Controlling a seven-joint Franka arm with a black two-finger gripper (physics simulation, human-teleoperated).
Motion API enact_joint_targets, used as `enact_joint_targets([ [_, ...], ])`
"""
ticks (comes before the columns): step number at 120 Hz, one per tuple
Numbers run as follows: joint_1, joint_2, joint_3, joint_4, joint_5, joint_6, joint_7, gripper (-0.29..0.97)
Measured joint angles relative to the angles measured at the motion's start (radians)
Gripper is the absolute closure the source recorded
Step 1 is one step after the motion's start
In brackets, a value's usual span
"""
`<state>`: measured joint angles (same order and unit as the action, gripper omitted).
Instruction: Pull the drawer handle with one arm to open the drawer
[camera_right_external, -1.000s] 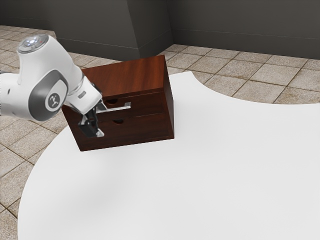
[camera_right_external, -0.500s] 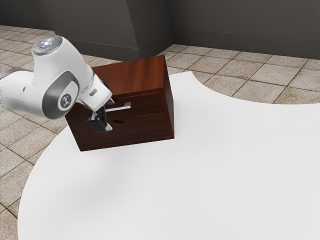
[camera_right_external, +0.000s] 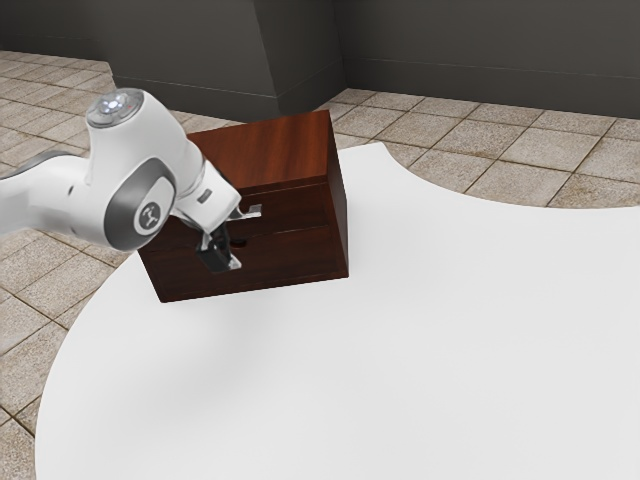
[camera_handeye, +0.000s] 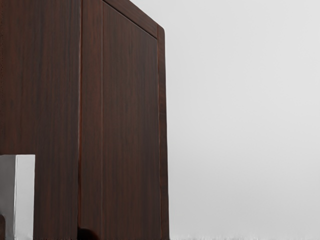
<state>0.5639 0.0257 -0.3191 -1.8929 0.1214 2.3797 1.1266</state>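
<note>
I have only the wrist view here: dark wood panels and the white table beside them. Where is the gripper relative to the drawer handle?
Observer: In the exterior view the gripper hangs before the front of the cabinet, just below the silver handle.
Operator: Is the drawer already pulled out?
Observer: It seems not. The upper drawer front looks flush with the cabinet's front.
Operator: From which side does the arm come?
Observer: The arm comes in from the exterior view's left and covers the handle's end on that side.
</note>
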Motion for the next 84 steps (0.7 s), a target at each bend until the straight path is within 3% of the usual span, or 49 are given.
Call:
enact_joint_targets([
  [60, 0.04, 0.03, 0.034, 0.007, -0.008, 0.02, -0.029, 0.02],
  [67, 0.036, 0.034, 0.038, 0.007, -0.016, 0.024, -0.032, -0.05],
  [70, 0.036, 0.034, 0.038, 0.007, -0.018, 0.026, -0.032, 0.0],
  [84, 0.036, 0.037, 0.036, 0.008, -0.019, 0.029, -0.04, -0.01],
])
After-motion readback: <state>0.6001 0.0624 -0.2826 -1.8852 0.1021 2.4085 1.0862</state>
